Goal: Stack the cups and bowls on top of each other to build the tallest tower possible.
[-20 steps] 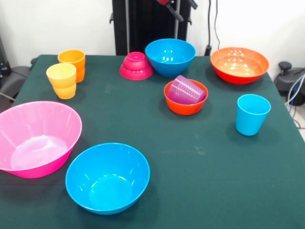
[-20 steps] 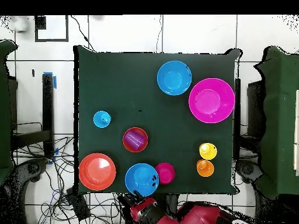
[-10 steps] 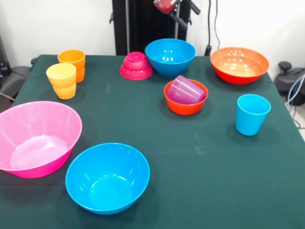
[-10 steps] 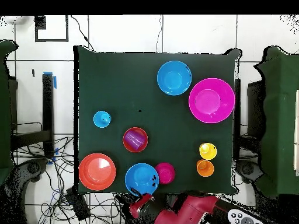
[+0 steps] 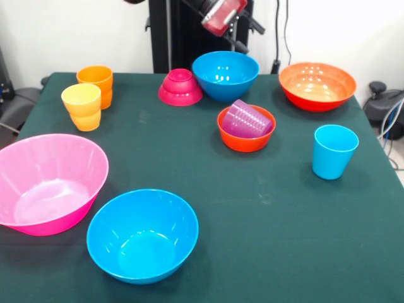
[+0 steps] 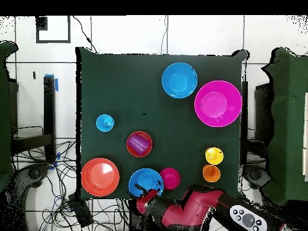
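far edge: pretty crowded, magenta bowl (image 5: 180, 88) upside down just beside a blue bowl (image 5: 225, 74), wide orange bowl (image 5: 317, 85) further right
far left corner: orange cup (image 5: 96, 84) and yellow cup (image 5: 82, 106) packed close together
middle: small orange-red bowl (image 5: 246, 128) with the purple cup (image 5: 245, 118) lying in it, light blue cup (image 5: 334, 151) standing off to its right
near left: big pink bowl (image 5: 47, 183) and second blue bowl (image 5: 142, 234) side by side
open room: bare green table (image 5: 297, 240) at near right, plus a clear lane through the centre-left
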Available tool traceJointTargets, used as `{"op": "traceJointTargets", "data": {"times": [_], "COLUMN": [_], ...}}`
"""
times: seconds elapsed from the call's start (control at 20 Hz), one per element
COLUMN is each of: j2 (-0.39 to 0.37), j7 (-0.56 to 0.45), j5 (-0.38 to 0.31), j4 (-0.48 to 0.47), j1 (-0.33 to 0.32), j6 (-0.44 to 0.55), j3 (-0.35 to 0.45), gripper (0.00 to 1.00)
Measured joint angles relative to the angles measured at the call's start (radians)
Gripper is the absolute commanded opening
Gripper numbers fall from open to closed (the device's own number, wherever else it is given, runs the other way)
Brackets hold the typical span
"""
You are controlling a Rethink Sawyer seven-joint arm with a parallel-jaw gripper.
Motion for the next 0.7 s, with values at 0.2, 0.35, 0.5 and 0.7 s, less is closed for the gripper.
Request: {"op": "traceJointTargets", "data": {"times": [0.2,0.35,0.5,0.7], "j2": [0.013,0.013,0.013,0.004], "j7": [0.004,0.004,0.004,0.004], "j5": [0.0,0.003,0.013,0.03], "j4": [-0.047,-0.076,-0.098,-0.115], "j1": [0.0,0.003,0.002,0.001], "j6": [-0.032,-0.039,-0.039,-0.039], "j3": [-0.021,-0.043,-0.064,-0.083], "gripper": [1.0,1.0,1.0,1.0]}}
